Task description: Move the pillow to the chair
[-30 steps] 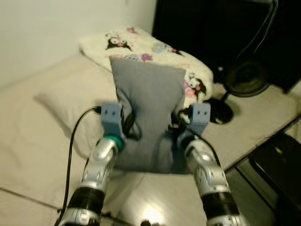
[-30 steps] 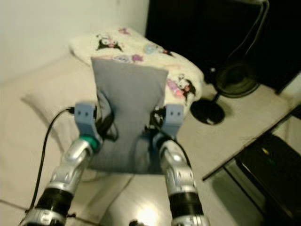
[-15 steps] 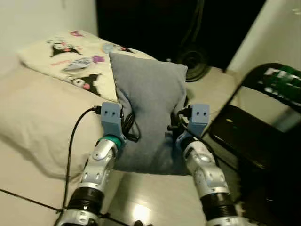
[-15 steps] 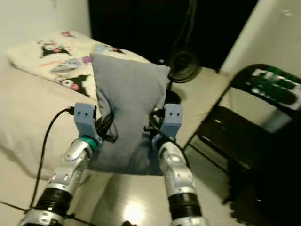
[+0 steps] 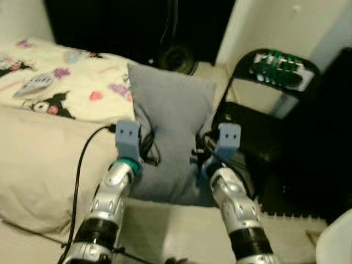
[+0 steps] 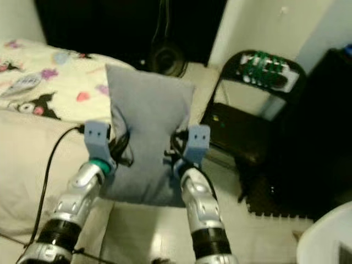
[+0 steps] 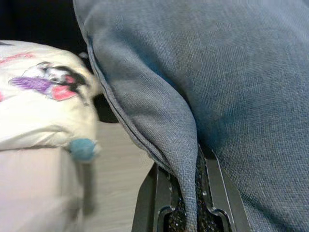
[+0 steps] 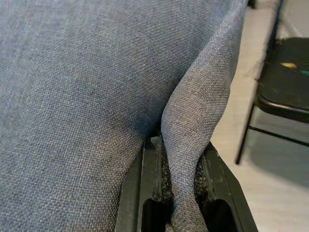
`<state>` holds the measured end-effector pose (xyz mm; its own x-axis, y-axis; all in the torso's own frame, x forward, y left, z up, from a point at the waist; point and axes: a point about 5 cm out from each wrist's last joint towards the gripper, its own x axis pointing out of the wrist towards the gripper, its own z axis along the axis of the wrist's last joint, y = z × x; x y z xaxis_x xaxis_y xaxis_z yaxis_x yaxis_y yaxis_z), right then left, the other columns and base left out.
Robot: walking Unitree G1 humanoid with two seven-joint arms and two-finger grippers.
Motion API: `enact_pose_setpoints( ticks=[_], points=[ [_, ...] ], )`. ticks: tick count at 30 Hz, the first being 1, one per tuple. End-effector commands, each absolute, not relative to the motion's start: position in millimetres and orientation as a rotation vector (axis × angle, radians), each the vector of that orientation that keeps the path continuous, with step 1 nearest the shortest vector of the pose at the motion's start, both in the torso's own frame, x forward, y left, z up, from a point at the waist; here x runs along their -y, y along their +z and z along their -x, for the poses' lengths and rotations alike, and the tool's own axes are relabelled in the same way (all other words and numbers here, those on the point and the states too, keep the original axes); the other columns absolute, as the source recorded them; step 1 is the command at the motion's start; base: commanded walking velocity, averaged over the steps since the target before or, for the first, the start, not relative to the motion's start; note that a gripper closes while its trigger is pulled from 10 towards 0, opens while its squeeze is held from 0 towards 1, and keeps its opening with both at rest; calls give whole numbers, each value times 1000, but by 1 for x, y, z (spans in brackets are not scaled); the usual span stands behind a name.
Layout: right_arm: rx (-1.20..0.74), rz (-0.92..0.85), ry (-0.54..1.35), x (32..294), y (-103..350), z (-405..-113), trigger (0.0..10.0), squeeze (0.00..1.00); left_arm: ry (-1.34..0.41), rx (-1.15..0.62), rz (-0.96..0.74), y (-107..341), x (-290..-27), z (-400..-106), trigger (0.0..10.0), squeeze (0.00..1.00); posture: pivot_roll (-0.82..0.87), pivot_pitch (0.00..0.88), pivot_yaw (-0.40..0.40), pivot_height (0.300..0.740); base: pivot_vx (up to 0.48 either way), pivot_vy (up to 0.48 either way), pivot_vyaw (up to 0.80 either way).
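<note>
I hold a grey-blue pillow [image 5: 173, 126] upright in front of me, off the bed. My left gripper [image 7: 187, 193] is shut on a fold of its left edge, and my right gripper [image 8: 179, 186] is shut on a fold of its right edge. The pillow fabric [image 8: 72, 72] bunches between the black fingers [image 8: 149, 183] in both wrist views. A black folding chair [image 5: 258, 137] stands just beyond and right of the pillow, its seat partly hidden behind the pillow and my right arm.
A bed [image 5: 38, 159] with a cartoon-print blanket [image 5: 49, 88] lies to the left. A fan [image 5: 175, 55] stands in the dark opening behind. A green-striped item [image 5: 278, 63] rests on the chair's backrest. A black mat [image 5: 297, 203] and a white object [image 5: 335, 242] lie at right.
The camera has swung to the right: the bed slid left and the chair came to the centre-right. Both grippers keep the pillow held the same way.
</note>
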<state>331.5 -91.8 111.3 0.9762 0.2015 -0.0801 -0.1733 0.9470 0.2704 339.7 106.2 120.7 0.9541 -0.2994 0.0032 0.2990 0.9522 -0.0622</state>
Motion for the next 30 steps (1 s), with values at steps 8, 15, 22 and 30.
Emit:
enact_pose_setpoints(
  ticks=[8,15,22,30],
  points=[
    [-63,-266,216,85,118,-333,10000,0,-391,27,52,132,-88,-342,10000,0,-27,0,23,740,0,0,-800],
    [-64,-256,219,86,118,-332,10000,0,-388,26,78,131,-85,-342,10000,0,-35,0,6,740,0,0,-800],
    [-52,-228,248,84,120,-334,10000,0,-377,30,92,131,-85,-342,10000,0,-41,0,-10,740,0,0,-411],
    [-73,-228,272,81,119,-333,10000,0,-371,26,121,129,-84,-340,10000,0,-48,0,-22,740,0,0,0]
  ],
)
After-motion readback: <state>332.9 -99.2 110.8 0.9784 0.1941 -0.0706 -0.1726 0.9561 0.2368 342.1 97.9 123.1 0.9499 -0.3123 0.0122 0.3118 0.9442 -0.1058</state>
